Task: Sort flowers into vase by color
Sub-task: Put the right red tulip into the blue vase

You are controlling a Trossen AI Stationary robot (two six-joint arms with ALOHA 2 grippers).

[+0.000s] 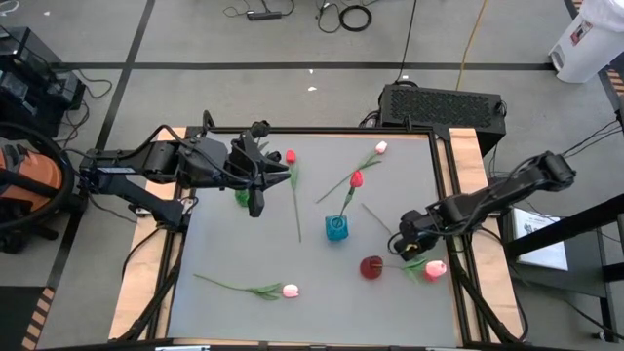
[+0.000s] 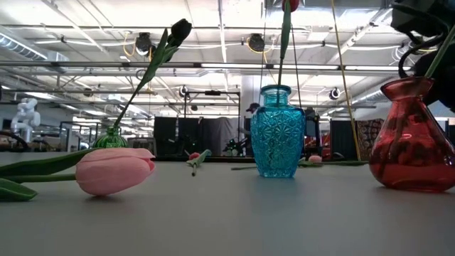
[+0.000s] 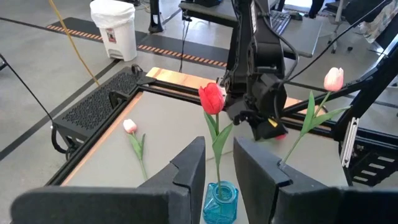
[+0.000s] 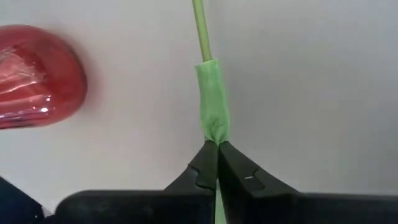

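Left end effector (image 1: 261, 178) hovering over the upper left of the grey tabletop (image 1: 244, 249), dark fingers (image 3: 189, 171) apart with nothing between them, just above a small green glass vase (image 1: 241, 197) holding a near-black tulip (image 2: 179, 30) (stem leaning, as seen in the low view). Just beside it, a loose red-headed tulip (image 1: 291, 157) lying flat, thin stem running toward the tabletop's middle. Nearer the front edge, a pink tulip (image 1: 289, 290) lying on its side with green leaves spread to the left. At the centre, a blue patterned glass vase (image 1: 335, 228) standing upright with one red tulip (image 1: 357, 179) in it. Behind that, a pale pink tulip (image 1: 380, 148) lying flat near the back edge. Further right, a round red glass vase (image 1: 371, 266), with a pink tulip standing in it. Just beside it, right end effector (image 1: 409, 241) clamped shut on the green stem of a red-headed tulip (image 1: 435, 268), held off the tabletop close to the red vase.
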